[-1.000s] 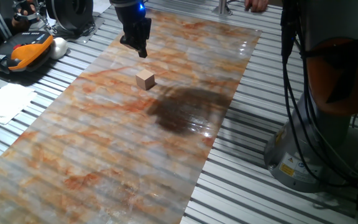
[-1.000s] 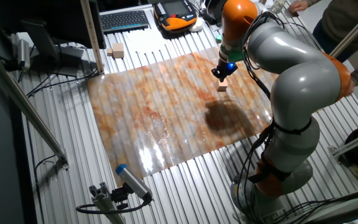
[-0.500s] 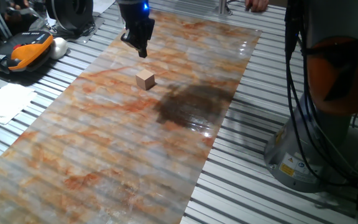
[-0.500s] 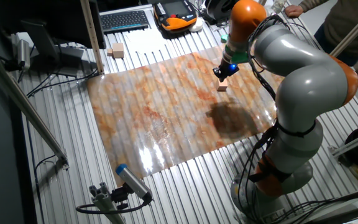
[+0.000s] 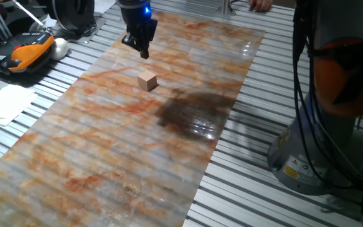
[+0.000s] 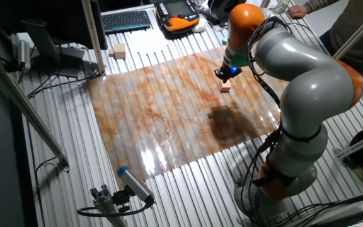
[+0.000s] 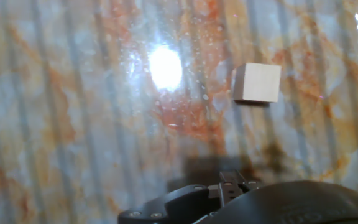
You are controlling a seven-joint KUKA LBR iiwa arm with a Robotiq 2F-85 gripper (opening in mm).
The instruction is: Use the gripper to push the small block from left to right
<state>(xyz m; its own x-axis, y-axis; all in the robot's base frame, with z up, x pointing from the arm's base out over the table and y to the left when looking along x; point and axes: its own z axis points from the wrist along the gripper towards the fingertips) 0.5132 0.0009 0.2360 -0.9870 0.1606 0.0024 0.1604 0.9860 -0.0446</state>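
The small block (image 5: 147, 81) is a light-tan wooden cube resting on the marbled orange-grey mat (image 5: 106, 157). My gripper (image 5: 143, 52) hangs above the mat just beyond the block, apart from it, with the fingers together and nothing between them. In the other fixed view the gripper (image 6: 226, 75) is a short way up-table from the block (image 6: 225, 89). In the hand view the block (image 7: 257, 83) lies at the upper right, off to the side of my closed fingertips (image 7: 231, 181) at the bottom edge.
The arm's dark shadow (image 5: 191, 110) falls on the mat beside the block. An orange-black device (image 5: 24, 52) and white paper (image 5: 5, 104) lie off the mat's left side. The robot base (image 5: 320, 145) stands at the right. A keyboard (image 6: 126, 21) and a tan object (image 6: 118, 52) lie beyond the mat.
The gripper stays almost in place above the mat; only the arm's upper links shift slightly. The block has not moved.
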